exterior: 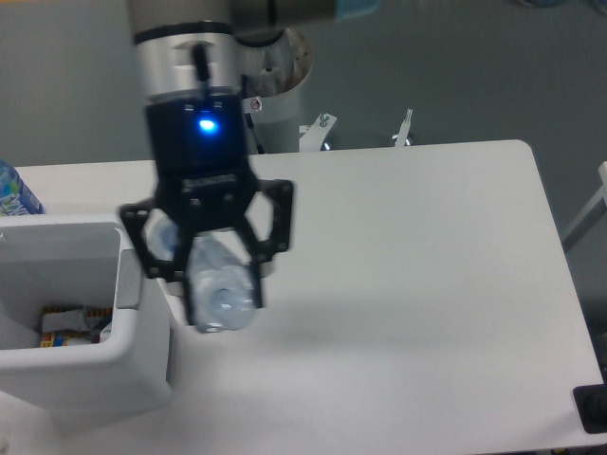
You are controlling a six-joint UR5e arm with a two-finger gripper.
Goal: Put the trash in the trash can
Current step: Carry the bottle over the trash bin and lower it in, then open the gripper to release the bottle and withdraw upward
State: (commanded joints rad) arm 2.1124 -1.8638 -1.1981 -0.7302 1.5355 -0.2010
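My gripper (224, 296) is shut on the crushed clear plastic bottle (226, 301), which hangs blurred between the black fingers (257, 284) above the table. Its label and cap cannot be made out. The bottle is just to the right of the white trash can (66, 365), close to the can's grey panel (129, 277) on the right rim. The smaller crumpled clear wrapper is not in view.
A colourful packet (64, 325) lies inside the trash can. A blue-labelled bottle (13, 194) stands at the far left behind the can. The white table (417, 284) stretches to the right. Metal clamps (404, 128) sit at its back edge.
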